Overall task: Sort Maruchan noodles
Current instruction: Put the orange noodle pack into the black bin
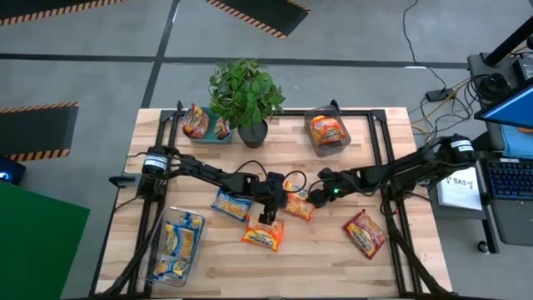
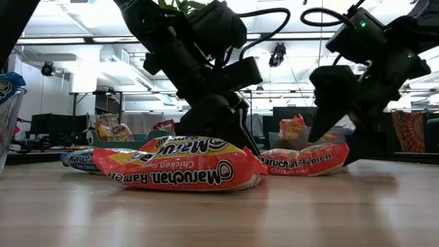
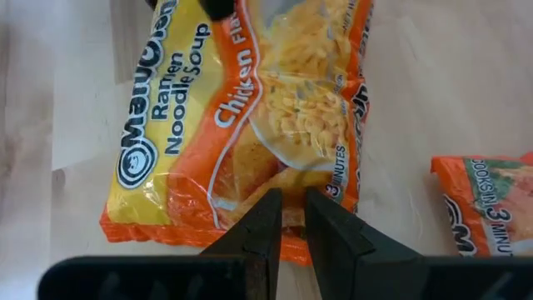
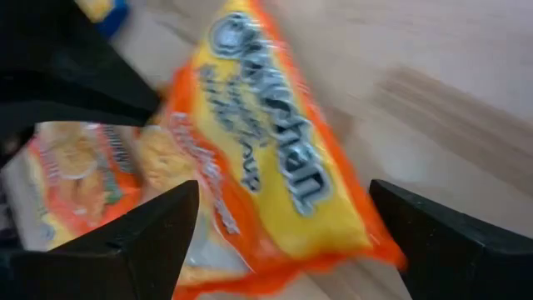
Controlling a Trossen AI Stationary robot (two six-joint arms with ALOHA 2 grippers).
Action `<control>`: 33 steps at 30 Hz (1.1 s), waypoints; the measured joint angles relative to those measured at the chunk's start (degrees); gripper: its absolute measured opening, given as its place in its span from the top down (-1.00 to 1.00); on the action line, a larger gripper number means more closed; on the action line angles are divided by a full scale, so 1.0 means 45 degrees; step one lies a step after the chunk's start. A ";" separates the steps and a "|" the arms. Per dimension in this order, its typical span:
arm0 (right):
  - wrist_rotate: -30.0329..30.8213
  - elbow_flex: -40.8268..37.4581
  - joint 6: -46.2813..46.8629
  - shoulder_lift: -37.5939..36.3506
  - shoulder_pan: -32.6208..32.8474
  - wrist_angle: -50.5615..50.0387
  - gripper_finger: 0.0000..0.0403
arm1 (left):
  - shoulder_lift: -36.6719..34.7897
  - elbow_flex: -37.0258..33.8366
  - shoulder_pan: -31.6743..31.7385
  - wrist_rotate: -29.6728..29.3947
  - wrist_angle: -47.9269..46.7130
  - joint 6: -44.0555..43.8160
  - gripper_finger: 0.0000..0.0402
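Observation:
An orange Maruchan packet [image 1: 262, 236] lies flat near the table's middle, with my left gripper [image 1: 268, 218] down on its left edge, shut on it. A second orange packet [image 1: 298, 206] lies just to its near left. My right gripper [image 1: 316, 183] hovers over the first one, open, its fingers wide on either side of it [image 4: 266, 167] and touching nothing. A blue-and-yellow packet [image 1: 231, 202] lies to the left and a red one [image 1: 365, 232] to the right, both flat on the wood. My left gripper [image 3: 289, 229] pinches the orange packet's edge [image 3: 291, 198] between its two nearly closed fingers, at the end beside the "3 minutes" print. The fingers come from above, slanting down. The packet [image 2: 178, 165] still lies flat on the table.
A clear bin [image 1: 176, 246] with blue-and-yellow packets sits at the near left. A teal tray [image 1: 206, 125] with red packets, a potted plant [image 1: 246, 92] and a clear container [image 1: 327, 132] with orange packets line the far edge. Bare wood lies along the near edge.

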 joint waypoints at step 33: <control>-0.0832 0.0170 -0.2096 0.1161 -0.0124 0.4995 0.84 | -0.1501 -0.0019 -0.0041 -0.0092 -0.2050 -0.0579 0.82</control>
